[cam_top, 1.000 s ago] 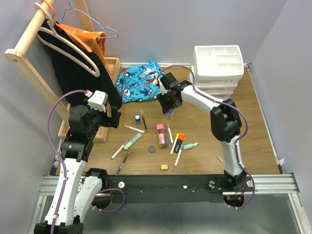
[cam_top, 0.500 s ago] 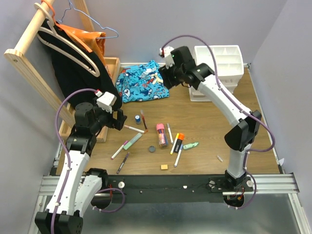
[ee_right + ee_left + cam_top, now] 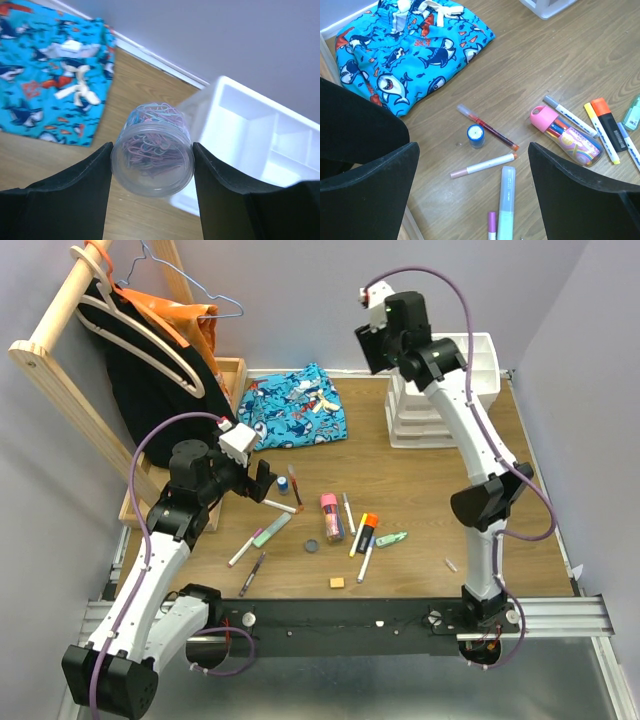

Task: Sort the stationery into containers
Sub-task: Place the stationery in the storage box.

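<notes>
My right gripper (image 3: 372,346) hangs high by the near-left corner of the white organiser (image 3: 482,352). It is shut on a clear jar of pastel paper clips (image 3: 152,156), gripped on both sides by the fingers (image 3: 80,195); the organiser's open compartments (image 3: 260,140) lie just right of the jar. My left gripper (image 3: 262,472) stands open above the scattered stationery, nothing between its fingers (image 3: 380,185). Under it lie a white pen (image 3: 482,165), a green highlighter (image 3: 506,200), a small blue jar (image 3: 475,135) and a red pen (image 3: 487,127). A pink glitter tube (image 3: 330,517) and tan eraser (image 3: 337,583) lie further right.
A blue shark-print cloth (image 3: 292,410) lies at the back centre. A wooden rack with hangers and a black garment (image 3: 150,380) leans at the left over a wooden tray (image 3: 232,370). An orange highlighter (image 3: 366,530) and more pens lie mid-table.
My right arm has lifted the paper-clip jar from mid-table and carried it up and back to the organiser. My left gripper has swung right, over the pens.
</notes>
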